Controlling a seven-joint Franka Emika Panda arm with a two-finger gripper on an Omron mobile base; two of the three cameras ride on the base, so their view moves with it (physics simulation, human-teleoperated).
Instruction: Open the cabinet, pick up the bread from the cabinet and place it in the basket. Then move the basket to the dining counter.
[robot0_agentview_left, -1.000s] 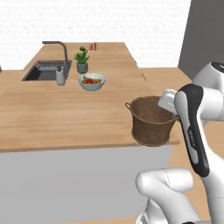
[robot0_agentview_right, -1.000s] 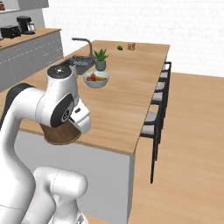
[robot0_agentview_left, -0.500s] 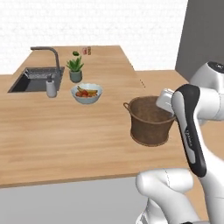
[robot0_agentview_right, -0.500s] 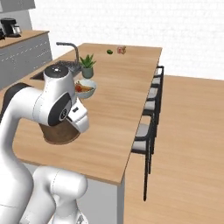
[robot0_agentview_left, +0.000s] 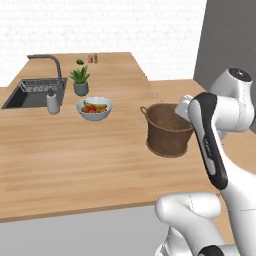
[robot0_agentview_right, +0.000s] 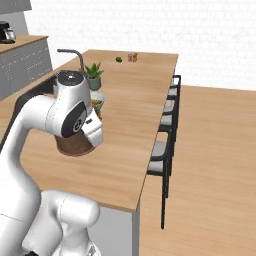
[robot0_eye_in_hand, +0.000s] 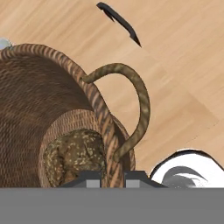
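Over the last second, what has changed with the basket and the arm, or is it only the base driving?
The base has driven, so the whole counter scene has slid across both base views. The gripper stays shut on the rim of the basket, the bread still inside. Fruit bowl, plant and sink keep their places.

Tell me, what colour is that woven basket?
Dark brown, with striped weave; the basket shows best in the hand view.

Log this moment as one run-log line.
claw: shut on basket rim | bread: inside basket | basket: over dining counter, right of fruit bowl | phase: carrying basket
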